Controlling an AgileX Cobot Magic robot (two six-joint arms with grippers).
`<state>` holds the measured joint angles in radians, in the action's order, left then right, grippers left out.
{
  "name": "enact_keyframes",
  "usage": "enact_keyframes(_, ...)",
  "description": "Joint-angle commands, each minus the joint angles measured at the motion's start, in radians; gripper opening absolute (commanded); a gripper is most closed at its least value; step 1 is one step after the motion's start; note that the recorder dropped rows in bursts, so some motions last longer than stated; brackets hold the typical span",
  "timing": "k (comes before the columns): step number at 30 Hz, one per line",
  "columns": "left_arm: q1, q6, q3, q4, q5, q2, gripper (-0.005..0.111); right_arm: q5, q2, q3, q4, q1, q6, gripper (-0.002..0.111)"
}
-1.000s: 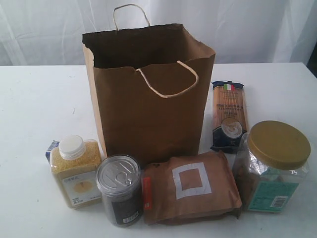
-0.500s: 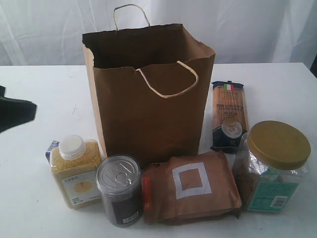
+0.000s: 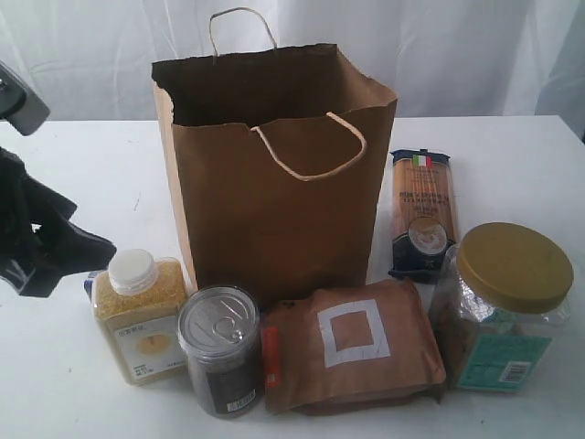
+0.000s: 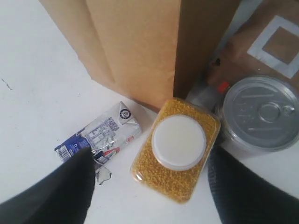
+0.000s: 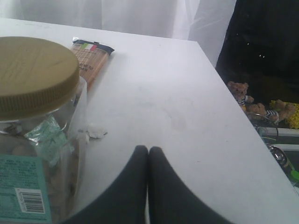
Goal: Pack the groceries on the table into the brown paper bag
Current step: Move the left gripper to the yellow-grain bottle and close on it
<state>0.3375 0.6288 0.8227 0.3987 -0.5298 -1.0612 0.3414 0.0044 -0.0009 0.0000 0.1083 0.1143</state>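
Observation:
The brown paper bag [image 3: 274, 183] stands upright and open on the table [image 3: 73, 174]. In front of it are the yellow-grain bottle [image 3: 139, 315], dark can [image 3: 219, 347], brown pouch [image 3: 352, 352] and gold-lidded jar [image 3: 507, 306]. The pasta packet [image 3: 421, 215] lies to the bag's right. My left gripper [image 3: 78, 261] hovers at the left, open. Its jaws are still up and to the left of the bottle [image 4: 176, 149], without touching it. The blue-white carton [image 4: 100, 135] lies flat beside the bottle. My right gripper [image 5: 148, 149] is shut and empty, low over the table near the jar [image 5: 32, 121].
The can [image 4: 259, 114] stands tight against the bottle, and the bag's wall [image 4: 140, 46] is just behind both. A small torn scrap [image 4: 103, 173] lies by the carton. The table's right edge [image 5: 224, 88] drops to a dark area.
My left arm has come in from the left edge and now hangs up and to the left of the bottle, with its jaws opened. The groceries and the bag have not moved.

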Motion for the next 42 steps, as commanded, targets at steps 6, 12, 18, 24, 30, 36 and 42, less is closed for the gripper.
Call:
enact_keyframes(6, 0.038, 0.165, 0.006, 0.065, -0.079, -0.057, 0.071, -0.005, -0.004, 0.001, 0.000, 0.002, 0.003, 0.000)
enact_keyframes(12, 0.054, 0.331, 0.000, 0.065, -0.115, -0.072, 0.071, -0.005, -0.004, 0.001, 0.000, 0.002, 0.003, 0.000)
enact_keyframes(18, 0.054, 0.363, 0.000, 0.064, -0.089, -0.130, 0.071, -0.005, -0.004, 0.001, 0.000, 0.002, 0.003, 0.000)
enact_keyframes(24, 0.054, 0.373, 0.000, 0.071, -0.067, -0.180, 0.071, -0.005, -0.004, 0.001, 0.000, 0.002, 0.003, 0.000)
enact_keyframes(30, 0.054, 0.385, 0.000, 0.071, -0.056, -0.235, 0.071, -0.005, -0.004, 0.001, 0.000, 0.002, 0.003, 0.000)
enact_keyframes(36, 0.054, 0.385, 0.000, 0.093, -0.043, -0.293, 0.068, -0.005, -0.004, 0.001, 0.000, 0.002, 0.003, 0.000)
enact_keyframes(42, 0.054, 0.385, 0.000, 0.101, -0.040, -0.344, 0.067, -0.005, -0.004, 0.001, 0.000, 0.002, 0.003, 0.000)
